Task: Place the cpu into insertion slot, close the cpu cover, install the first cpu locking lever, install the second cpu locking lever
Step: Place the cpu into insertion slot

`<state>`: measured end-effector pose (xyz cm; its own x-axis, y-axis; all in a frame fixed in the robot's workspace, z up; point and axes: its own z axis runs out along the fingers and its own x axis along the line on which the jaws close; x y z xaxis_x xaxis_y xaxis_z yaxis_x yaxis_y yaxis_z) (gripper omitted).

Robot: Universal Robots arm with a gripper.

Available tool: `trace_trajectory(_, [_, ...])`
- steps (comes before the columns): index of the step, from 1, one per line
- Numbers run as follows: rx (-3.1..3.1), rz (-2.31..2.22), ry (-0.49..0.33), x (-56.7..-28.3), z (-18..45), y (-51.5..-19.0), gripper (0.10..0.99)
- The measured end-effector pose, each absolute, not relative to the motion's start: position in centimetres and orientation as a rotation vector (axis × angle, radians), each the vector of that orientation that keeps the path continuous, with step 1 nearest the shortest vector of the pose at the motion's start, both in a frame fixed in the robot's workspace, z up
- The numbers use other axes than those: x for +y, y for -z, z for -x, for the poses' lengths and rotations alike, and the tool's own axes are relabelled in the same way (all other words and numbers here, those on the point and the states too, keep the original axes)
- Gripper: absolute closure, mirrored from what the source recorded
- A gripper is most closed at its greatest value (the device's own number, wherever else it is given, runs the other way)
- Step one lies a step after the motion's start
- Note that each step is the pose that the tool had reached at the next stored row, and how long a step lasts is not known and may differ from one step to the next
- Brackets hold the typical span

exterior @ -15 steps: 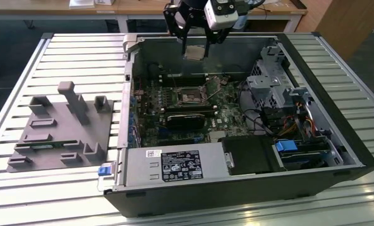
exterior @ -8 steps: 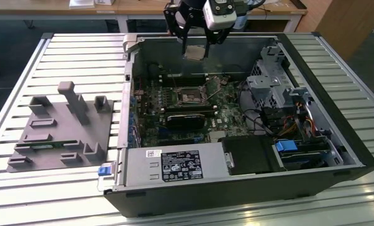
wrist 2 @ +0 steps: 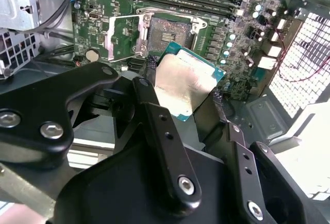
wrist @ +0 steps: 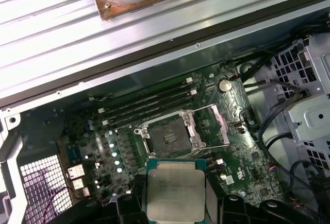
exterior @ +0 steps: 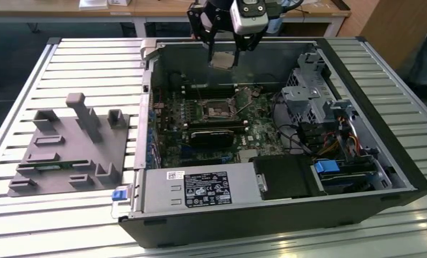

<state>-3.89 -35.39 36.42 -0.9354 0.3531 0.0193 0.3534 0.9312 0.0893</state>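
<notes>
Gripper [exterior: 223,59] clamped on cpu [wrist: 176,190], at far edge of case [exterior: 271,226].
We note the arm [exterior: 246,13] pointing down, slot [wrist: 169,137] exposed, cover [wrist: 214,126] open; label [exterior: 206,189] illegible.

One cpu [wrist: 175,190], one insertion slot [wrist: 169,135], one cpu cover [wrist 2: 109,36], one computer case [exterior: 221,226]

A workshop-like lab: opened computer case [exterior: 271,223] on a slatted metal bench [exterior: 84,64], desks [exterior: 163,7] behind.

Silver cpu [wrist 2: 184,82] aloft, insertion slot [wrist: 167,136] open
</notes>
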Motion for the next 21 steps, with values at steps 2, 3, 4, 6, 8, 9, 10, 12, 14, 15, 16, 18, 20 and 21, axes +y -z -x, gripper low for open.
trace_trajectory(2, [-3.081, 0.582, 0.143, -35.39, 3.89, -36.42, 0.545])
trace_trajectory(3, [-3.080, 0.591, 0.143, -35.39, 3.89, -36.42, 0.545])
trace_trajectory(4, [-3.078, 0.600, 0.143, -35.39, 3.89, -36.42, 0.545])
trace_trajectory(6, [-3.075, 0.620, 0.144, -35.39, 3.89, -36.42, 0.545])
trace_trajectory(8, [-3.072, 0.639, 0.143, -35.39, 3.89, -36.42, 0.545])
trace_trajectory(9, [-3.070, 0.649, 0.143, -35.39, 3.89, -36.42, 0.545])
trace_trajectory(10, [-3.068, 0.660, 0.144, -35.39, 3.89, -36.41, 0.545])
trace_trajectory(12, [-3.064, 0.681, 0.144, -35.39, 3.89, -36.41, 0.545])
trace_trajectory(14, [-3.060, 0.702, 0.144, -35.39, 3.89, -36.41, 0.545])
trace_trajectory(15, [-3.058, 0.712, 0.144, -35.39, 3.89, -36.41, 0.545])
trace_trajectory(16, [-3.056, 0.723, 0.144, -35.39, 3.89, -36.41, 0.545])
trace_trajectory(18, [-3.051, 0.743, 0.144, -35.39, 3.89, -36.41, 0.545])
trace_trajectory(20, [-3.047, 0.765, 0.144, -35.39, 3.89, -36.40, 0.545])
trace_trajectory(21, [-3.044, 0.776, 0.144, -35.39, 3.89, -36.40, 0.545])
